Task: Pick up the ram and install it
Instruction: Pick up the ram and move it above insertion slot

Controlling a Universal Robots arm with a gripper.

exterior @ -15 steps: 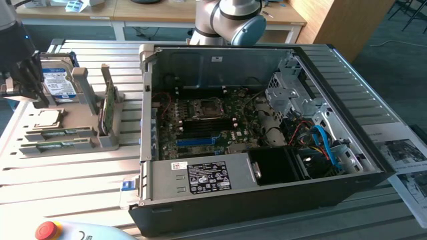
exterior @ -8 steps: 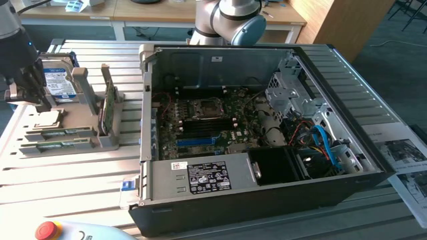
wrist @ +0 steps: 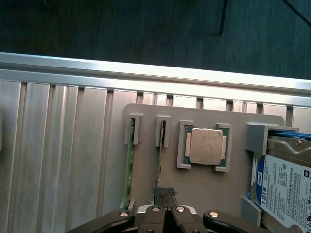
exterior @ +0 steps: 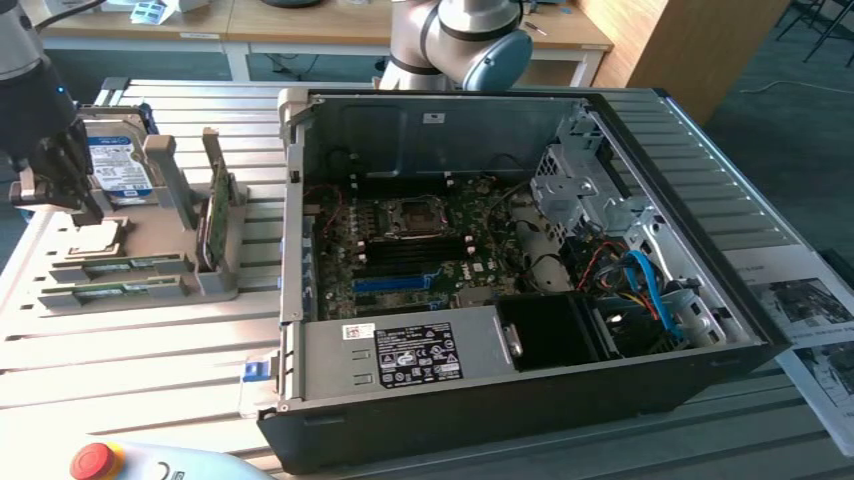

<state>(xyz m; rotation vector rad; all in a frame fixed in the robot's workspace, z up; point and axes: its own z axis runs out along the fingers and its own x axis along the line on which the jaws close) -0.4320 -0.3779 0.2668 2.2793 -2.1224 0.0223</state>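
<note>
Two ram sticks lie edge-up in slots of a grey holder tray (exterior: pixel 214 285). One ram stick (exterior: pixel 134 263) (wrist: pixel 161 150) lies beside the CPU (exterior: pixel 100 235) (wrist: pixel 205 145), the other ram stick (exterior: pixel 118 291) (wrist: pixel 129 167) one slot further out. My gripper (exterior: pixel 83 212) (wrist: pixel 164 192) hovers over the tray at the exterior view's far left. It is shut, with its dark fingertips pressed together right over the stick beside the CPU. I cannot tell whether they touch it. Both sticks sit in their slots.
A hard drive (exterior: pixel 118 165) (wrist: pixel 286 191) and a taller green card (exterior: pixel 218 215) stand in the same tray. The open computer case (exterior: pixel 534 400) sits to the exterior view's right, with its motherboard and blue slot strip (exterior: pixel 394 283) exposed. A red stop button (exterior: pixel 91 460) is at the front edge.
</note>
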